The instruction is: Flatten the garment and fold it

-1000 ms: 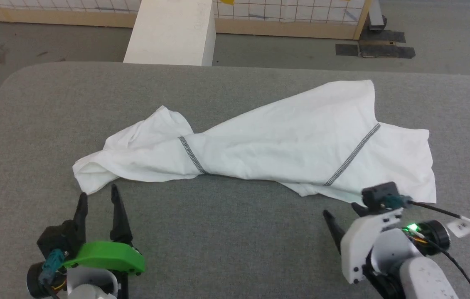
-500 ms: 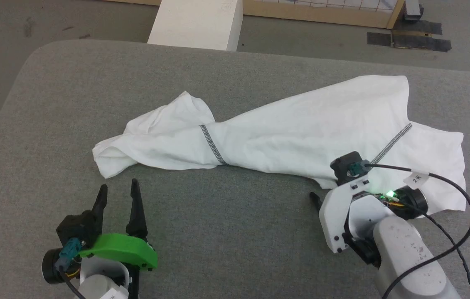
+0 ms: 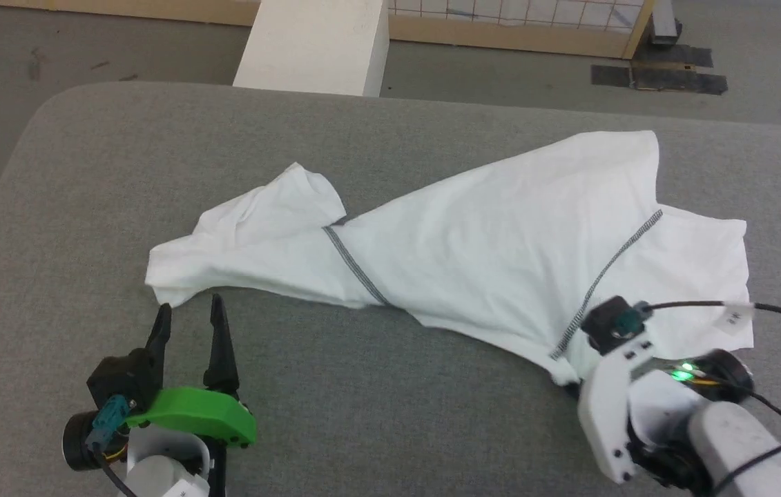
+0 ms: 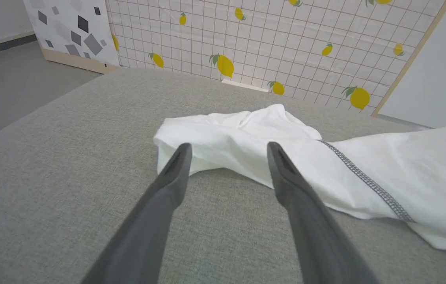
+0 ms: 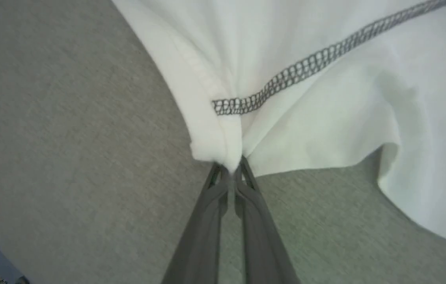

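Garment sprawls crumpled across the grey tabletop, long axis left to right. Right hand is pinched shut on its near hem beside the stitched seam; left hand, spread wide, points at the bunched left end just ahead.

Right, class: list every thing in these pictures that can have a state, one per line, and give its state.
garment: crumpled and twisted on the grey table, not yet flat or folded.
right gripper: shut on the garment's near edge, by the end of a dark seam.
left gripper: open at the garment's left end, gripping nothing.
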Motion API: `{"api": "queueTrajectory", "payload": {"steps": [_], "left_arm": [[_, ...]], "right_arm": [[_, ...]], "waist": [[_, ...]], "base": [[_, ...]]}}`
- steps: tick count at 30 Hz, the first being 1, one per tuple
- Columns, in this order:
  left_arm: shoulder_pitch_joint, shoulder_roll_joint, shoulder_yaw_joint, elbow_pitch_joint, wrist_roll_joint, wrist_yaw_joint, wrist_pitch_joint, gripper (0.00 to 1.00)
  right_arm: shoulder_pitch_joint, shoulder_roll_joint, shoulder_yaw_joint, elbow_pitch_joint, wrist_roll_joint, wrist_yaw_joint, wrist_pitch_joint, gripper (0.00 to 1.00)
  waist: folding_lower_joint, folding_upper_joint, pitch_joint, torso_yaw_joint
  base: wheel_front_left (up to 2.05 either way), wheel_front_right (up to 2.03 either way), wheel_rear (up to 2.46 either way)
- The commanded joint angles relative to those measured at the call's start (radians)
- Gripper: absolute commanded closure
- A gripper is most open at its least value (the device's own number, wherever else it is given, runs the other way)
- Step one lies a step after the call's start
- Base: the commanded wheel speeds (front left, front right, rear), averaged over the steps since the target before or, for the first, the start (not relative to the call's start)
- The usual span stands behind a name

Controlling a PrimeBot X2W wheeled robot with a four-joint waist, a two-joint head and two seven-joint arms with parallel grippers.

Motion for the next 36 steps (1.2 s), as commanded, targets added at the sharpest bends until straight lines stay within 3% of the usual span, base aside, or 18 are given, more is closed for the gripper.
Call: {"api": "queueTrajectory", "payload": {"steps": [1,6,9,10,11,15,20,22,26,29,36], "left_arm": [[0.003,-0.004,0.001,-0.005,0.016,-0.003,-0.004,0.00],[0.002,-0.006,0.000,-0.004,0.026,-0.008,-0.004,0.00],[0.000,-0.009,-0.001,0.001,0.029,-0.011,-0.005,0.00],[0.001,-0.010,-0.001,0.002,0.029,-0.011,-0.005,0.00],[0.001,-0.010,0.000,0.003,0.029,-0.013,-0.005,0.00],[0.004,-0.009,0.001,0.007,0.029,-0.017,-0.005,0.00],[-0.013,-0.009,-0.009,0.017,0.023,-0.032,-0.004,0.00],[-0.034,-0.009,-0.021,0.020,0.023,-0.042,0.005,0.00],[-0.134,-0.015,-0.056,0.019,0.018,-0.071,0.044,0.00],[-0.255,-0.018,-0.101,0.030,0.025,-0.107,0.100,0.00],[-0.569,-0.037,-0.213,0.229,0.003,-0.156,0.448,0.00]], "right_arm": [[0.065,-0.053,-0.018,-0.029,0.031,-0.002,0.064,1.00],[0.223,-0.177,-0.113,-0.214,0.119,-0.002,0.295,1.00],[0.283,-0.194,-0.171,-0.285,0.142,-0.002,0.379,1.00],[0.293,-0.185,-0.195,-0.314,0.145,-0.002,0.373,0.75],[0.298,-0.168,-0.217,-0.333,0.153,-0.002,0.360,0.00],[0.297,-0.064,-0.338,-0.394,0.179,-0.002,0.261,0.00],[0.251,0.145,-0.581,-0.447,0.165,-0.002,-0.008,0.00],[0.236,0.186,-0.647,-0.453,0.136,-0.002,-0.108,0.00],[0.194,0.225,-0.747,-0.439,0.111,-0.002,-0.301,0.00],[0.175,0.229,-0.755,-0.374,0.120,-0.002,-0.363,0.00],[0.131,0.229,-0.679,-0.240,0.153,-0.002,-0.439,0.00]], "waist": [[0.0000,0.0000,-0.011,-0.018],[0.0000,0.0000,-0.017,-0.036],[0.0000,0.0000,-0.021,-0.043],[0.0000,0.0000,-0.023,-0.045],[0.0000,0.0000,-0.024,-0.047],[0.0000,0.0000,-0.031,-0.055],[0.0000,0.0000,-0.042,-0.064],[0.0000,0.0000,-0.043,-0.070],[0.0000,0.0000,-0.031,-0.094],[0.0000,0.0000,-0.015,-0.133],[0.0000,0.0000,0.044,-0.252]], "base": [[0.00,0.00,0.00],[0.00,0.00,0.00],[0.00,0.00,0.00],[0.00,0.00,0.00],[0.00,0.00,0.00],[0.00,0.00,0.00],[0.00,0.00,0.00],[0.00,0.00,0.00],[0.00,0.00,0.00],[0.00,0.00,0.00],[0.00,0.00,0.00]]}}
